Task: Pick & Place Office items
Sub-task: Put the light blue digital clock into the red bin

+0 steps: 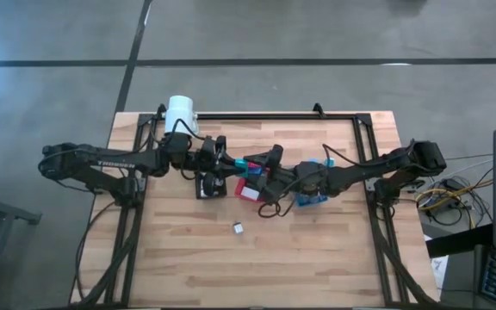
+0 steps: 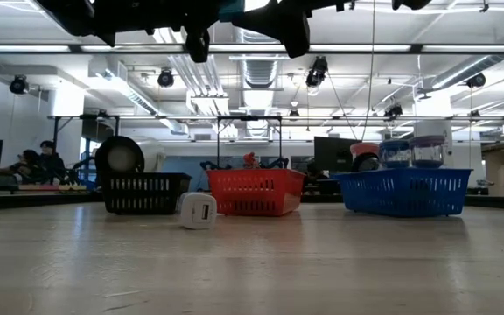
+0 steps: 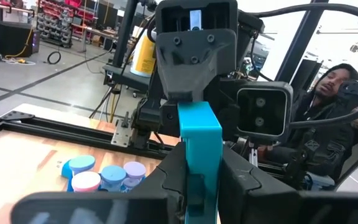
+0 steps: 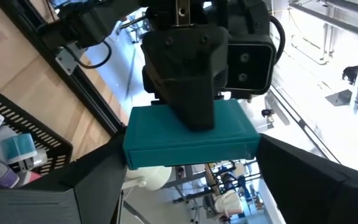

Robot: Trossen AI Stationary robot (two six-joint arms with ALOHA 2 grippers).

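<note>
The left claw [image 1: 235, 164] grips a teal block [image 1: 250, 163] above the surface [image 1: 317, 250]. The right claw [image 1: 265, 162] faces it, spread wide around the block, apparently to receive a handover.

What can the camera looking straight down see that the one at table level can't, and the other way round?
Only the overhead view shows both arms meeting above the table middle, the left gripper and right gripper on either side of a teal block, and a big white cylinder at the back edge. Only the table-level view shows the room behind, with seated people. Both show the small white block lying loose on the wooden table, plus black, red and blue baskets.
</note>
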